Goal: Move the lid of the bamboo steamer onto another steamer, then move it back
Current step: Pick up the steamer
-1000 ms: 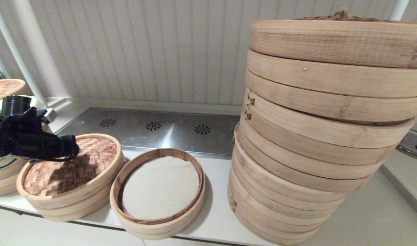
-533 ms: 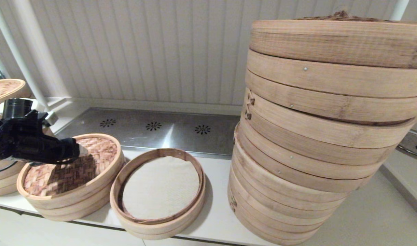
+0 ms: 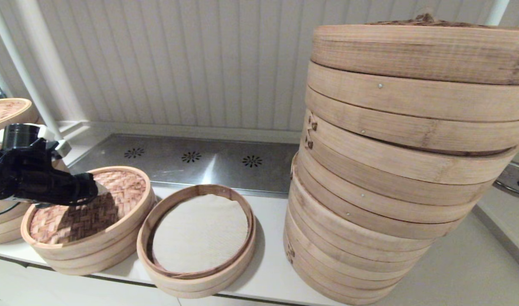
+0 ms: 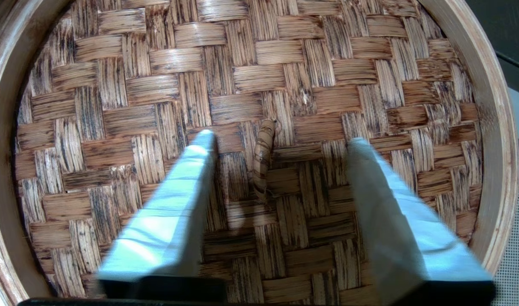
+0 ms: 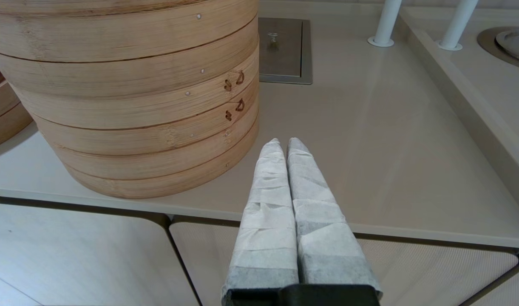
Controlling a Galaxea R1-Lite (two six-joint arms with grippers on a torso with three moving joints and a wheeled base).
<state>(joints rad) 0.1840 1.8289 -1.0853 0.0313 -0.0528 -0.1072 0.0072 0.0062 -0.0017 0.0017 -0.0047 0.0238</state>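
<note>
The small bamboo steamer lid (image 3: 114,199), brown herringbone weave inside a pale rim, sits on a small steamer at the counter's front left. My left gripper (image 3: 98,188) hovers just over its middle, open. In the left wrist view the gripper (image 4: 280,139) straddles the lid's (image 4: 327,63) tiny centre loop (image 4: 262,159), which stands between the two white fingers without touching either. Another steamer (image 3: 197,238), shallow with a white liner, stands uncovered right beside it. My right gripper (image 5: 283,143) is shut and empty, held off the counter's front edge, out of the head view.
A huge stack of steamers (image 3: 395,170) with a big lid fills the right side; its base (image 5: 136,106) is next to my right gripper. A medium stack with a woven lid (image 3: 4,111) stands at far left. A steel vent panel (image 3: 191,163) lies behind the small steamers.
My left gripper has sunk slightly toward the lid and edged a little left. The lid and both small steamers have stayed put.
</note>
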